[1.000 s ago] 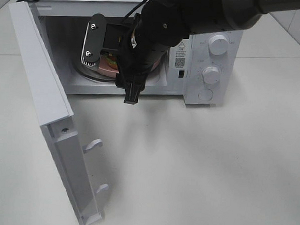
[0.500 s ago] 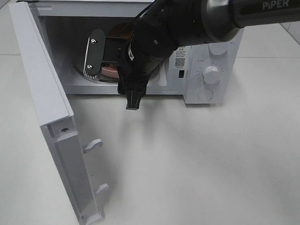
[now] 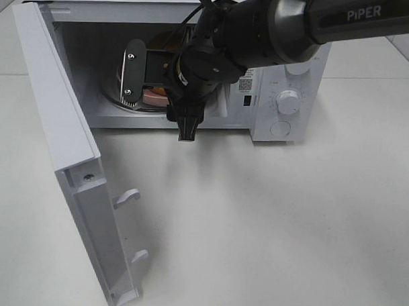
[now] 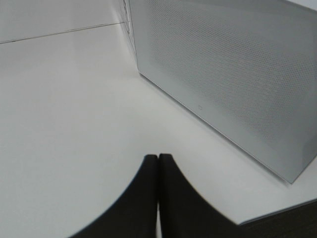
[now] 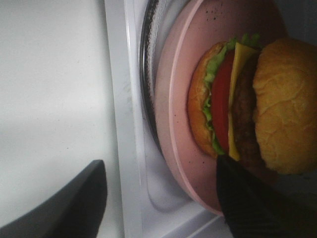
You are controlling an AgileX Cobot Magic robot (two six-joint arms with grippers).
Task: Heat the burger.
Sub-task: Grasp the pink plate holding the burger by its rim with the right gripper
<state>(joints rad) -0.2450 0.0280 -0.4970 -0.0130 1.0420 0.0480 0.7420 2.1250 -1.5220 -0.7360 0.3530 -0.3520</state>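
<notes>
The burger (image 5: 247,104), with golden bun, dark patty, red tomato, yellow cheese and green lettuce, sits upright on a pink speckled plate (image 5: 171,99). The plate rests on the glass turntable inside the open microwave (image 3: 288,75). My right gripper (image 5: 158,208) is open at the cavity mouth, one finger by the sill and one over the plate's edge, holding nothing. In the exterior view the right gripper (image 3: 156,101) hides most of the plate (image 3: 155,95). My left gripper (image 4: 157,198) is shut and empty over the table, beside a perforated microwave panel (image 4: 223,74).
The microwave door (image 3: 58,121) stands wide open toward the front left, with latch hooks (image 3: 125,197) on its inner edge. Control dials (image 3: 287,101) are on the right front panel. White table (image 3: 269,222) lies in front.
My right gripper has shifted slightly right and turned at the cavity mouth, and the arm has come lower in view. The plate has stayed on the turntable.
</notes>
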